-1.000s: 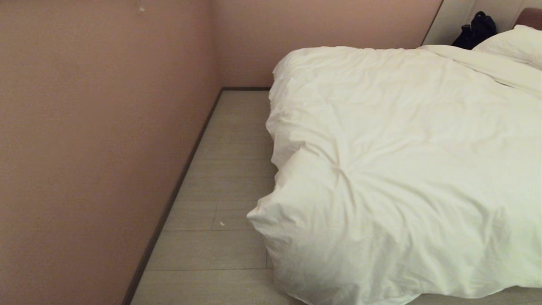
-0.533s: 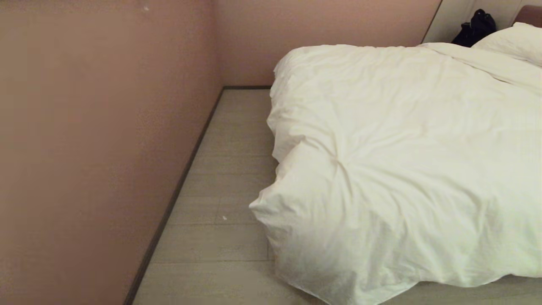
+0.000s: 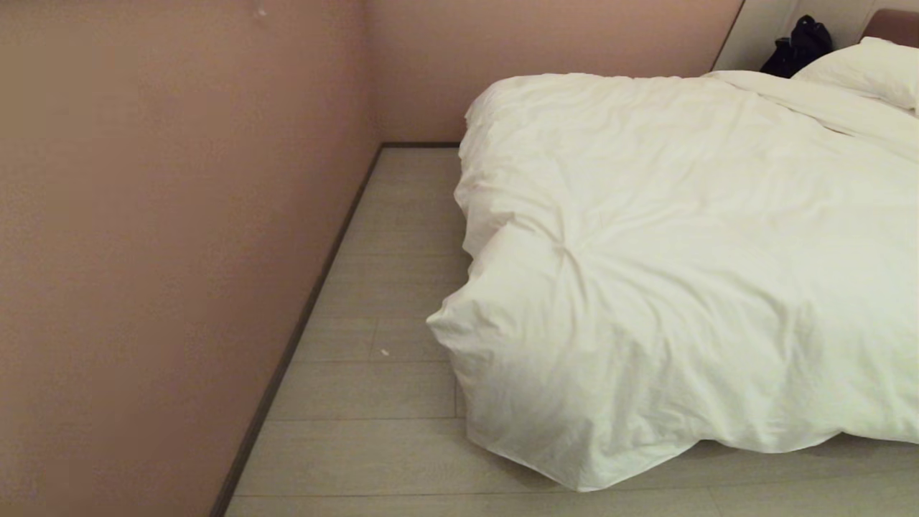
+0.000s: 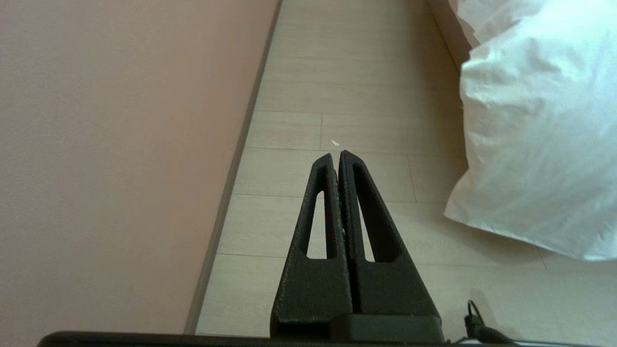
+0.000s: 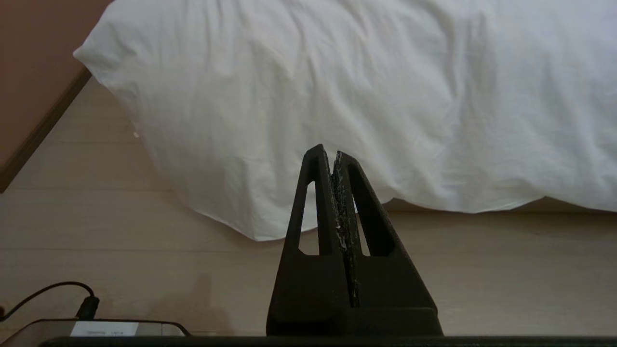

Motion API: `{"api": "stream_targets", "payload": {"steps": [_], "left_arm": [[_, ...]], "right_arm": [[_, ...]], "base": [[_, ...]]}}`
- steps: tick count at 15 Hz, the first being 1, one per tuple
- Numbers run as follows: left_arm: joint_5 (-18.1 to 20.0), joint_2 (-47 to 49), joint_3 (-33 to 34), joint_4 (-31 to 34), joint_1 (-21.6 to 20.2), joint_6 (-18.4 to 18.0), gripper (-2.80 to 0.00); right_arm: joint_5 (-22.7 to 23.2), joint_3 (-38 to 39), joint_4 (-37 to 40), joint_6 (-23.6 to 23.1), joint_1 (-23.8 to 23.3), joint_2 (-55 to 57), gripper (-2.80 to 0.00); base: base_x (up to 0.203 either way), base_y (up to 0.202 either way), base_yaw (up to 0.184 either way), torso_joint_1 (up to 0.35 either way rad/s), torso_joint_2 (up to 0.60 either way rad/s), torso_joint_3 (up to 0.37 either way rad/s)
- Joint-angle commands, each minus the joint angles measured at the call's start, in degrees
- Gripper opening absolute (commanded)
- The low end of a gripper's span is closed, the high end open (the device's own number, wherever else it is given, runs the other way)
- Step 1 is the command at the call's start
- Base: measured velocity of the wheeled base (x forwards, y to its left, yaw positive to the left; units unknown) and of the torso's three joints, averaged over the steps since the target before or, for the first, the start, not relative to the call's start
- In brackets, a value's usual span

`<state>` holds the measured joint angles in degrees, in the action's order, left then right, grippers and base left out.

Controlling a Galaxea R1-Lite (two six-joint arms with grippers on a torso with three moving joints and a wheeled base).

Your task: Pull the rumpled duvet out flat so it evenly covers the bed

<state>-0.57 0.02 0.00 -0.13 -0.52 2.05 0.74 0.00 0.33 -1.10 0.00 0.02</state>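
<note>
Duvet lies bunched on the bed, filling the picture's right side, its corner drooping to the floor. Both jaws are closed, holding nothing. No pulling yet; next, grab that corner.

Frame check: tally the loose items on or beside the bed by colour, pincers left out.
White: 2, the puffy white wrinkled duvet and the plump white pillow.
Dark: 1, the black bag-like bundle against the far wall.
Total: 3

white duvet covers the bed, corner draping onto floor.
</note>
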Motion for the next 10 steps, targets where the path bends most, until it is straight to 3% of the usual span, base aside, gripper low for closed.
{"api": "stream_targets", "payload": {"steps": [1, 10], "left_arm": [[-0.01, -0.02, 0.00, -0.04, 0.00, 0.06, -2.80], [-0.04, -0.02, 0.00, -0.04, 0.00, 0.06, -2.80]], "right_arm": [[0.05, 0.00, 0.02, -0.05, 0.00, -0.02, -2.80], [0.05, 0.00, 0.02, -0.13, 0.00, -0.02, -2.80]], "base": [[0.000, 0.000, 0.000, 0.000, 0.00, 0.000], [0.000, 0.000, 0.000, 0.000, 0.00, 0.000]]}}
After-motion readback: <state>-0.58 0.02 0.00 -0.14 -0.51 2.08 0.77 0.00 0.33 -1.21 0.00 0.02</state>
